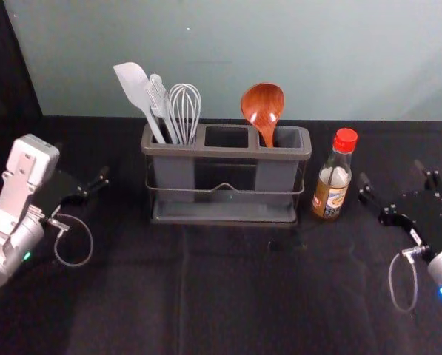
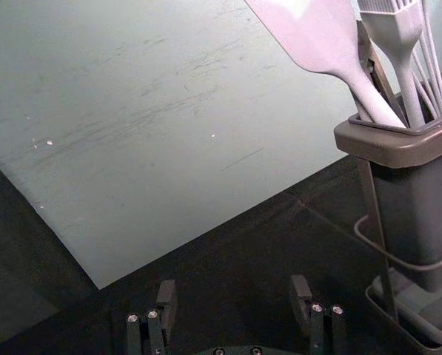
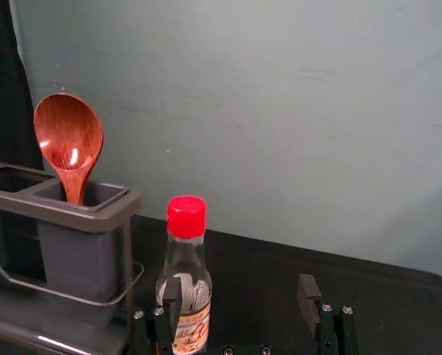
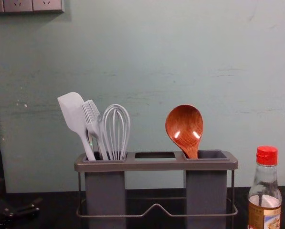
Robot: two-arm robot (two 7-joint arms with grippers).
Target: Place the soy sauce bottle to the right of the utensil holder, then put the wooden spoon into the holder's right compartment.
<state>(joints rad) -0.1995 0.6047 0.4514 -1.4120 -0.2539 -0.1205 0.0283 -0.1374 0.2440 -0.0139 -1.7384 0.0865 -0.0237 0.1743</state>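
Holder [image 1: 226, 152] stands between left gripper [image 1: 82, 163] and right gripper [image 1: 392, 172], both with fingers apart. The bottle [image 1: 332, 194] sits just right of the holder, base cut off in the chest view; the spoon [image 1: 263, 103] stands in the right compartment [image 1: 275, 175], lower handle hidden.

1 holder [image 4: 156, 165], 1 bottle [image 1: 332, 185], 1 spoon [image 4: 184, 129], 1 spatula [image 4: 72, 113], 1 brush [image 4: 94, 125], 1 whisk [image 4: 116, 131]

The left gripper [image 1: 83, 163] is holding its fingers [image 2: 166, 305] wide apart near the holder [image 2: 398, 144]. A pale spatula [image 2: 332, 33] is leaning out of the holder, the brush [image 2: 400, 33] and whisk [image 2: 432, 70] are rising beside it, and a pale green wall [image 2: 146, 126] is standing behind.
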